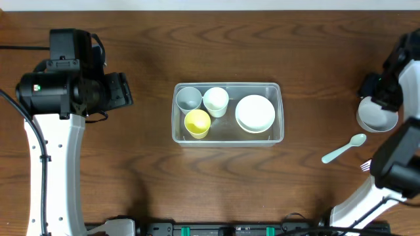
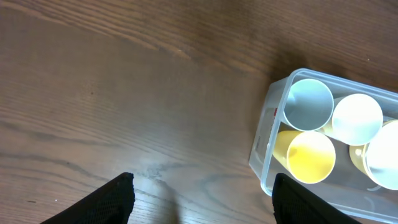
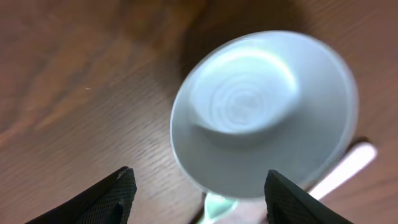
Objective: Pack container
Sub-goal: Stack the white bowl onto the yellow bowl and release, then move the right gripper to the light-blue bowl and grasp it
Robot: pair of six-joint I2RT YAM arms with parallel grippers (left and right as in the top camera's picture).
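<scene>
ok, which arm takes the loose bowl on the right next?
Right. The right claw hovers open directly over the pale-blue bowl, outside the container on that side. The left claw is over bare table beyond the container's other end.

1. My right wrist view blurs the round pale-blue bowl (image 3: pixel 261 118), and cuts off most of the mint plastic spoon (image 3: pixel 345 166) at its bottom edge.
2. My left wrist view cuts the clear rectangular plastic container (image 2: pixel 262 140) at its right edge.
</scene>
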